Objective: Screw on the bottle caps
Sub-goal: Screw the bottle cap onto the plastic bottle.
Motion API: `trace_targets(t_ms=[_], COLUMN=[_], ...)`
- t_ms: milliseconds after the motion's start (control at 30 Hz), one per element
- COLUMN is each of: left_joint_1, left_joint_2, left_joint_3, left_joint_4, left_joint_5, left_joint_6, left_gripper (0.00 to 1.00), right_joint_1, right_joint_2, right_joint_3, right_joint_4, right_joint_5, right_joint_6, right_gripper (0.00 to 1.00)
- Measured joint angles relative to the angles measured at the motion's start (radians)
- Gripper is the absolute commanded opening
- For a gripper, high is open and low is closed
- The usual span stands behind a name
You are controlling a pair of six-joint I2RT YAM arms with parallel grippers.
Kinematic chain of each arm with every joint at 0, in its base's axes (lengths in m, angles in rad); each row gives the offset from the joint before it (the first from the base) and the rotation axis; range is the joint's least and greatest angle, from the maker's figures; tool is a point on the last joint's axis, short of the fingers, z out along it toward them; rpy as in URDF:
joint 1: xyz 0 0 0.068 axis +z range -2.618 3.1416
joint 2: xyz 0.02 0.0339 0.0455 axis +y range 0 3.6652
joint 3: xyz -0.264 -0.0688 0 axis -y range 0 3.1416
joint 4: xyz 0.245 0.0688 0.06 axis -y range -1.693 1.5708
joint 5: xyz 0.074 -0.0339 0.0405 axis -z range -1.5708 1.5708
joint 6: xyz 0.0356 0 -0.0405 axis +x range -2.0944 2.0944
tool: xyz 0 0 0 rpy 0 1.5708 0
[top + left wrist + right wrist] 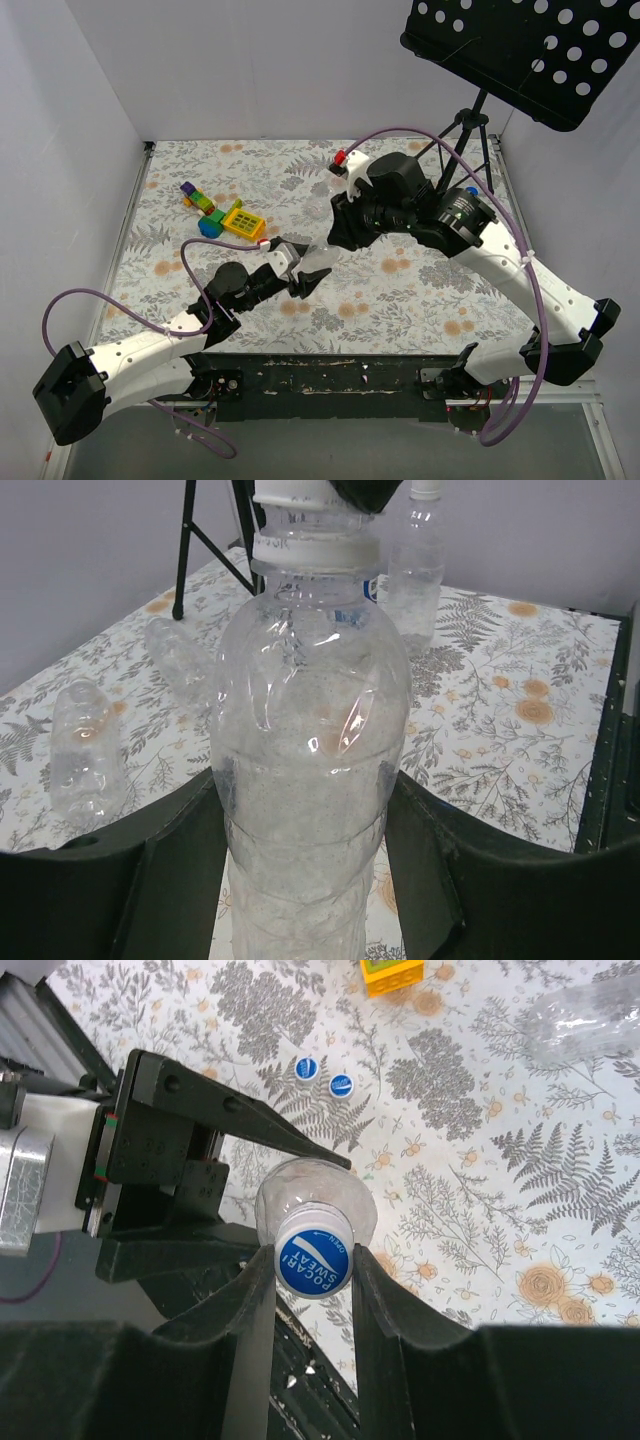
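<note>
Right wrist view: right gripper (313,1285) nipped onto blue cap (312,1258) atop upright clear bottle (310,740), left gripper (300,880) clamping its body, approx centre of floral table (420,300); two loose caps (307,1068) lying nearby.

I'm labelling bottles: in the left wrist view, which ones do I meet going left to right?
Order: lying bottle → second lying bottle → held bottle → upright bottle.
</note>
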Motion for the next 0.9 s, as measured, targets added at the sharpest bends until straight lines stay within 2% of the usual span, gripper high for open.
trace_targets(t_ms=[267, 533, 633, 767, 900], left_joint_1=[-0.013, -0.014, -0.016, -0.017, -0.016], left_joint_2=[0.0, 0.003, 0.003, 0.003, 0.004], left_joint_3=[0.0, 0.0, 0.0, 0.0, 0.0], left_joint_4=[0.01, -0.009, -0.004, 0.007, 0.009], left_joint_5=[-0.09, -0.159, -0.164, -0.169, -0.188], left_joint_6=[-0.014, -0.01, -0.001, 0.005, 0.005], left_gripper=[0.08, 0.09, 0.09, 0.09, 0.08], right_joint_1=[0.068, 0.078, 0.079, 0.083, 0.084], right_joint_2=[0.005, 0.05, 0.057, 0.072, 0.077], right_joint_3=[-0.004, 0.021, 0.038, 0.071, 0.093], right_joint_4=[0.048, 0.05, 0.034, 0.008, -0.031], right_joint_5=[0.169, 0.238, 0.247, 0.251, 0.246], right_joint_6=[0.075, 0.127, 0.141, 0.145, 0.142], right_gripper=[0.11, 0.15, 0.24, 0.46, 0.63])
